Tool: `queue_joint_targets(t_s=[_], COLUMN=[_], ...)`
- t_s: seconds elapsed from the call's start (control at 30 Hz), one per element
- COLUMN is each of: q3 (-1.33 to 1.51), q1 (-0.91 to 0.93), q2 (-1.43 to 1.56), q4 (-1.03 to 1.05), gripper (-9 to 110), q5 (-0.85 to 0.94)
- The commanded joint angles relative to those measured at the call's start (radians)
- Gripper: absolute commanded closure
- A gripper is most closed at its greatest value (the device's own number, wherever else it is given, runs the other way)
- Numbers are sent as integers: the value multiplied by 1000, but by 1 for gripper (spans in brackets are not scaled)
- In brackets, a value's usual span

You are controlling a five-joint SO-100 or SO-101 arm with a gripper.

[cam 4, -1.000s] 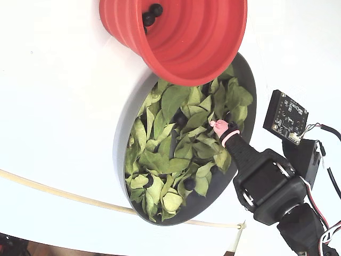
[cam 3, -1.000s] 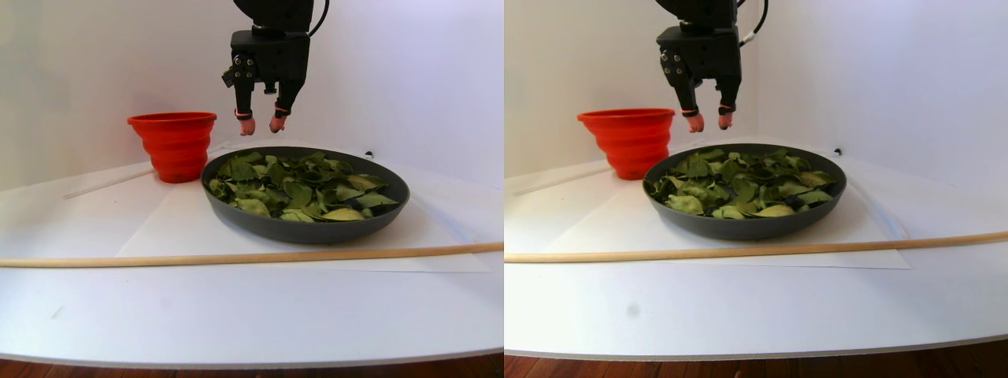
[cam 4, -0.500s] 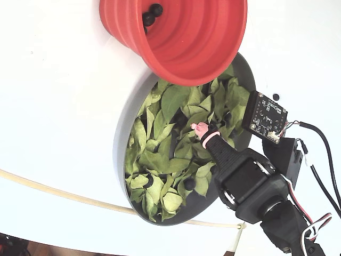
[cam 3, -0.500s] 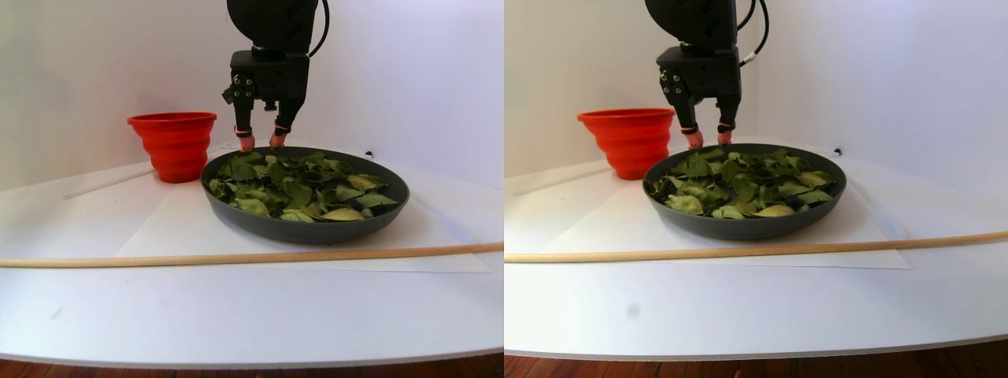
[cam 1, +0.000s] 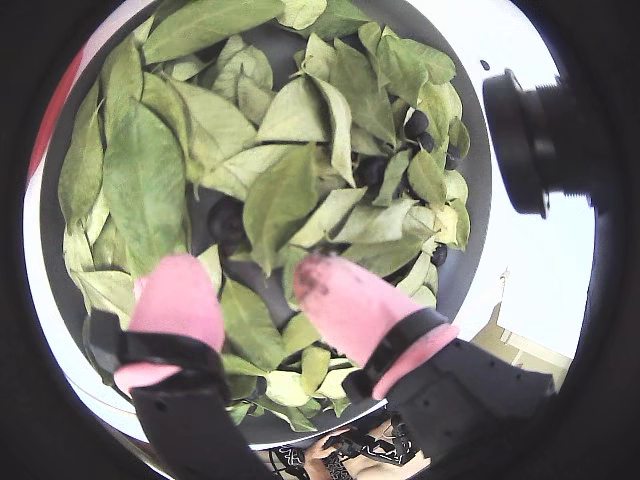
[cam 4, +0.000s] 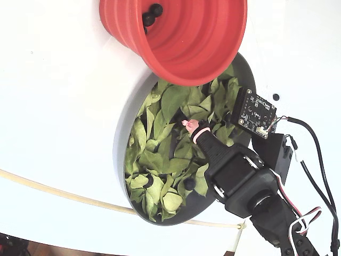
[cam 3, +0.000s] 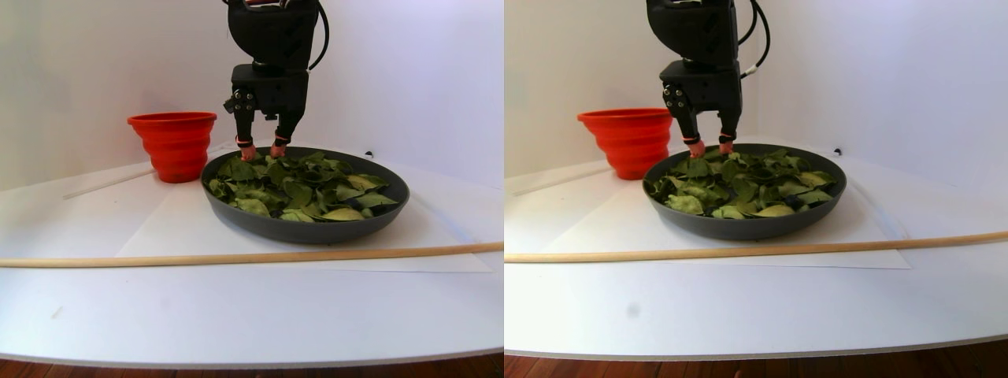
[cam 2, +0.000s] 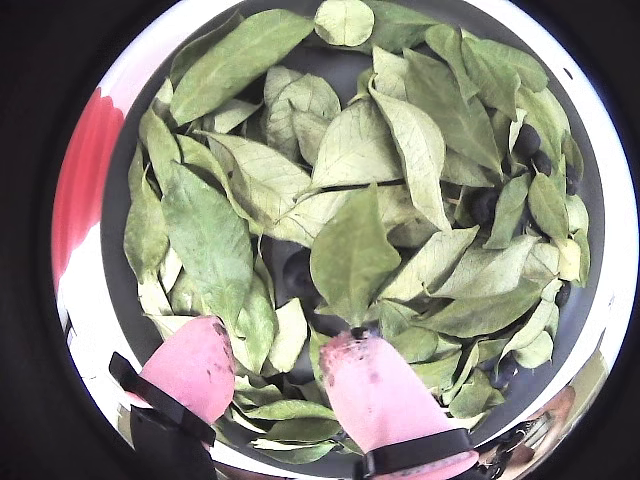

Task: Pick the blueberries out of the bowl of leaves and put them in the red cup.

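Reaching down, my tool (cam 2: pixel 275 375) is spread wide with nothing in it, its pink fingertips (cam 1: pixel 345 300) on the leaves (cam 2: pixel 350 250) in the bowl (cam 3: pixel 307 228), above a blueberry (cam 2: pixel 298 272).

The gripper (cam 3: pixel 261 150) points down at a slant at the far left of the scene in the stereo pair view, its pink-tipped fingers (cam 2: pixel 372 385) spread apart with nothing between them
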State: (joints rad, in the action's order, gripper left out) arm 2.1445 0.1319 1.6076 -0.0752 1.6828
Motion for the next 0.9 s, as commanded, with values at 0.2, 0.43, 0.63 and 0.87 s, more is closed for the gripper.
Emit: queue_joint_targets(t_s=[0.2,0.43,0.63,0.87], q3=[-83,-104,-112,-120], q1=[23,20,18,18], q2=[-28,-63,-84,-112], q4=[-32,-46,-57,-71], gripper=[85,85,85,85], q5=[-15,-18,-15,-11])
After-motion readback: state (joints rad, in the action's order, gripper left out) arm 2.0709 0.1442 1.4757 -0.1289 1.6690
